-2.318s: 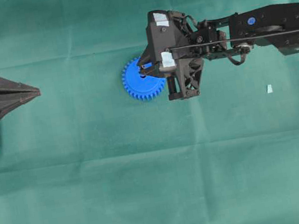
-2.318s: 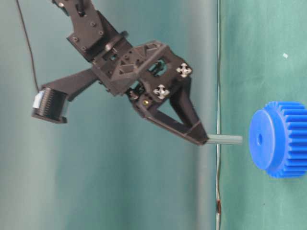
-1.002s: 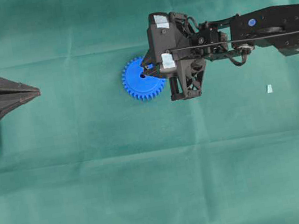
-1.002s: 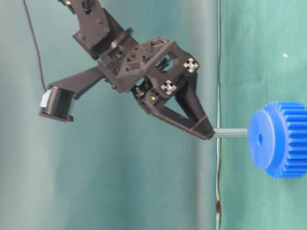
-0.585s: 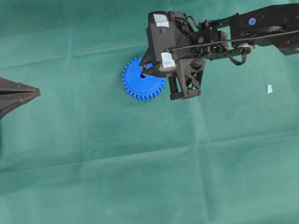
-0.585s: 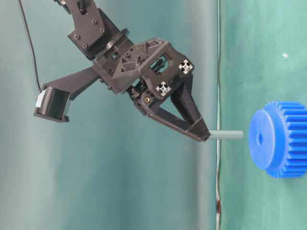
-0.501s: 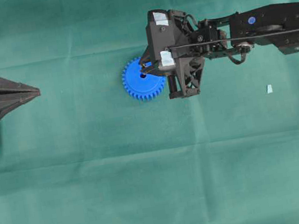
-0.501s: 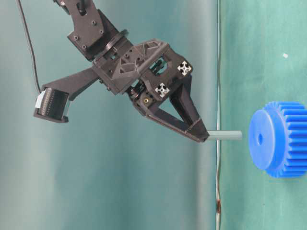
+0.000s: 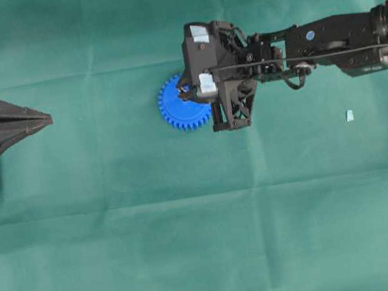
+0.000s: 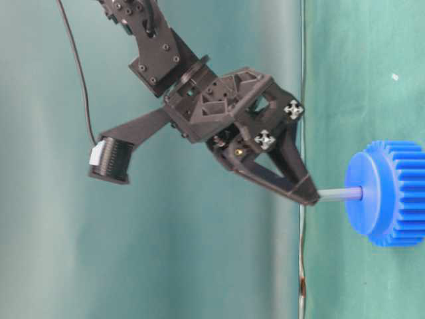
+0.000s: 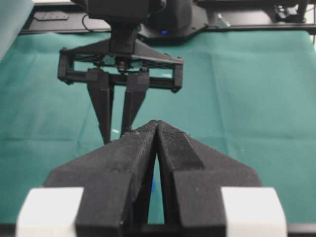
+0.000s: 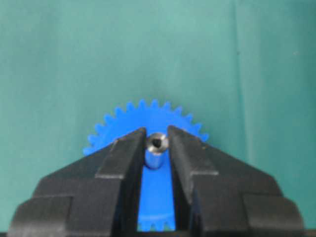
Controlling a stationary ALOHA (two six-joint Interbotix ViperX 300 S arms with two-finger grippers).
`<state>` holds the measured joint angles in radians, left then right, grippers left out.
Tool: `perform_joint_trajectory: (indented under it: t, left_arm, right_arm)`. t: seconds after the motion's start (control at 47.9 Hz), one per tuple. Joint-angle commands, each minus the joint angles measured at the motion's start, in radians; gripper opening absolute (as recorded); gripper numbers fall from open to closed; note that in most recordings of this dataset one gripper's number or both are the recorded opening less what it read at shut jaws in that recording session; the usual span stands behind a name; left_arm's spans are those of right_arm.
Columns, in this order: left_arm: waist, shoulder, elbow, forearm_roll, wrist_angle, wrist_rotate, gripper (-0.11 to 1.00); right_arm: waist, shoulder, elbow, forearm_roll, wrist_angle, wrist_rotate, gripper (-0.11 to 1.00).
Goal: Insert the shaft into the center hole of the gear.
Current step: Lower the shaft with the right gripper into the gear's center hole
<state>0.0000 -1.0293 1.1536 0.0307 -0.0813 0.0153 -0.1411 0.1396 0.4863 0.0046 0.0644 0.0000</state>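
- My right gripper point(image 12: 157, 148) is clamped on the shaft point(image 10: 340, 194), fingers narrow, pin between the tips.
- Shaft tip meets the gear point(image 10: 388, 193) face at the centre hole; entry depth not discernible.
- Gear lies flat on the green cloth point(image 9: 192, 227), toward its far edge, mid-width.
- My left gripper point(image 11: 157, 129) is fully closed, holding nothing, well apart at the left edge.

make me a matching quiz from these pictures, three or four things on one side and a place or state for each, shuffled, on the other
Things:
1. shaft
2. gear
3. left end effector
4. pale scrap

Places or states:
A. shut and holding nothing, at the left edge of the overhead view
B. lying flat on the green cloth
C. gripped in the right end effector, tip at the center hole
D. alone on the cloth near the right edge

Pairs: 1-C, 2-B, 3-A, 4-D
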Motion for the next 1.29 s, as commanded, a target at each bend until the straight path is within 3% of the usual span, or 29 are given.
perform_joint_trajectory:
  t: [0.0,1.274]
  left_arm:
    - [0.003,0.003,-0.028,0.002,-0.005,0.0,0.0]
    - [0.003,0.009,-0.026,0.002,-0.005,0.0,0.0]
  right_arm:
    - [-0.003,-0.009,-0.015,-0.002,-0.009,0.002,0.17]
    - [-0.003,0.063,-0.002,0.0,-0.048,0.006,0.17]
